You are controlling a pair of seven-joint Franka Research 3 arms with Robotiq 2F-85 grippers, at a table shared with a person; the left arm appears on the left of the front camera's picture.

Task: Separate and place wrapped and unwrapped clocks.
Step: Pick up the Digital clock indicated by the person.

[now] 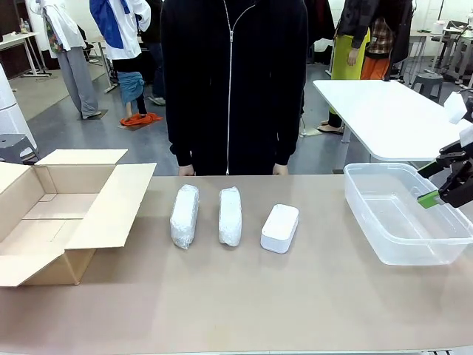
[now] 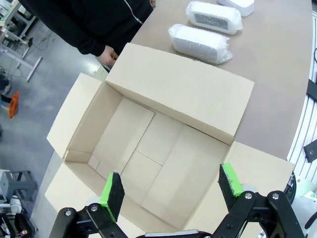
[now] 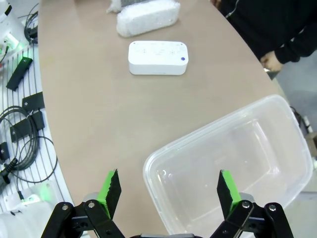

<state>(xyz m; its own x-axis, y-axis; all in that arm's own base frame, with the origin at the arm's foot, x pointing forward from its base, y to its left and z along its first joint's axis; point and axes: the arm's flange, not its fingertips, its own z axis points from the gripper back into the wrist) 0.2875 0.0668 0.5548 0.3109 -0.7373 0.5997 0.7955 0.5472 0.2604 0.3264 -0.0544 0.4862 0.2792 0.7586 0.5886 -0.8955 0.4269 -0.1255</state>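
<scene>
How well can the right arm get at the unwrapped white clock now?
Probably yes: the open right gripper hangs above the clear tub, with bare table between tub and unwrapped clock.

This looks like a lab or workshop hall, probably for robot trials: a bare grey floor [image 1: 66, 133], a white worktable [image 1: 384, 115] with a stool [image 1: 429, 80] behind it, and loose cables [image 3: 12, 161] strewn beside the table edge.

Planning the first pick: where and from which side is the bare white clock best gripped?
The bare white clock lies flat on the table, a rounded oblong with both flanks free: probably grip across its long sides, the narrower span, at mid-length, from above.
</scene>
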